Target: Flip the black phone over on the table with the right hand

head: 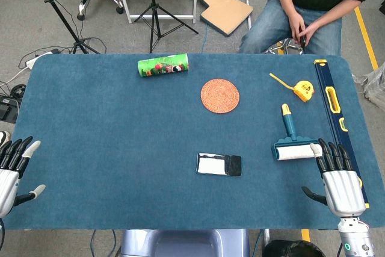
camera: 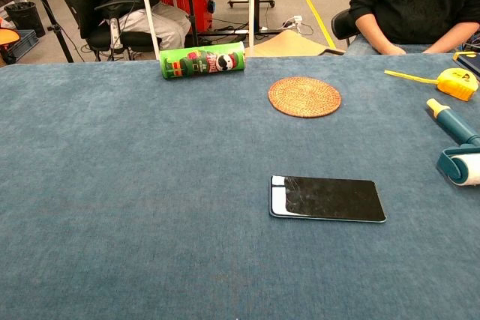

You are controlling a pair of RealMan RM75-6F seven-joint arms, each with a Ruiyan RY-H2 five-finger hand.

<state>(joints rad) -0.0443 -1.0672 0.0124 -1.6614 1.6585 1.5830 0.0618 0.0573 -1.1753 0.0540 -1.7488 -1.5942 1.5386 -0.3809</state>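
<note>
While flat, glossy rectangular phone (head: 219, 165), right hand (head: 340, 180) spread

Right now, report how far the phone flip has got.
Nothing looks done yet. The black phone lies flat on the blue table, glossy side up, with nothing touching it. Nothing is in hand: the right robot hand rests open near the table's right edge, beside the lint roller, and the left robot hand is open at the far left. Reaching, gripping and flipping all remain.
</note>
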